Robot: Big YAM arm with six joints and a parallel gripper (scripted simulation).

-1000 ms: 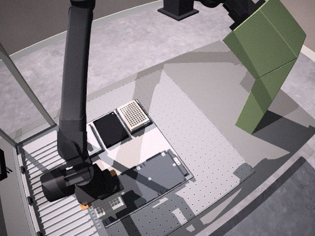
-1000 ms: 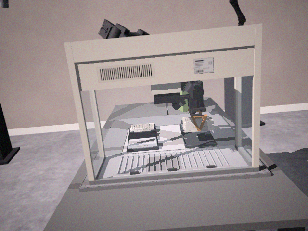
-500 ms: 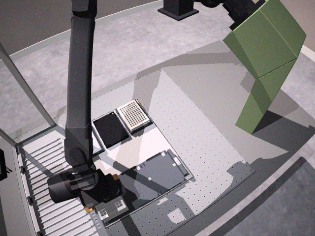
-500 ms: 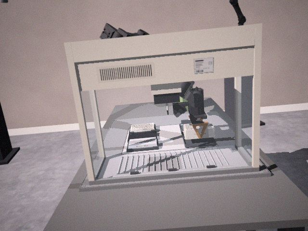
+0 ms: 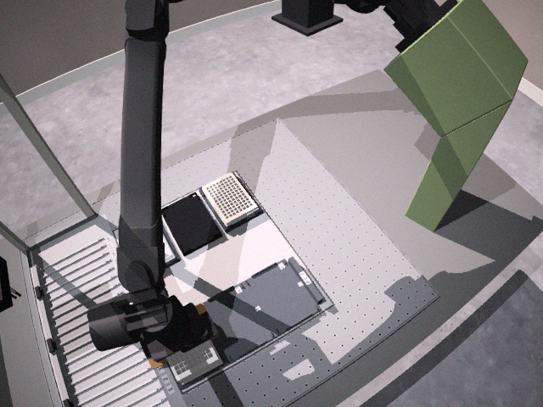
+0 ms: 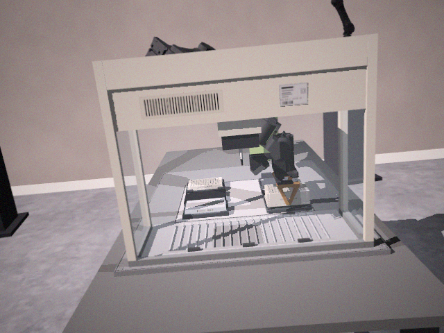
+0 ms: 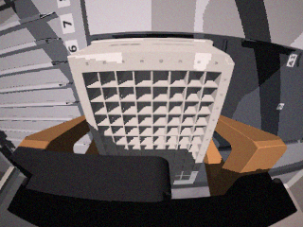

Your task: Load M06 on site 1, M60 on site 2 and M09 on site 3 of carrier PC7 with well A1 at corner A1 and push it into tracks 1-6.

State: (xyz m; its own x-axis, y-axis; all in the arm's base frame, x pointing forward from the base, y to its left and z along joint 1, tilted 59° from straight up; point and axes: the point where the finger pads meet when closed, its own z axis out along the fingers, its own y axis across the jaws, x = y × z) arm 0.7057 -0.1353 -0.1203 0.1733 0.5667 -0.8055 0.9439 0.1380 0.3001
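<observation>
The tool (image 7: pixel 151 146) grips the deep-well block M09 (image 7: pixel 151 104) across its width, orange fingers on either long side, low over the rail end of carrier PC7 (image 5: pixel 271 298), probably for a flat drop into site 3. The block is pale and tall, with square open wells.

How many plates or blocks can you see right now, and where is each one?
3: a pale well block in the end effector over the carrier; two pale plates in nests.
</observation>
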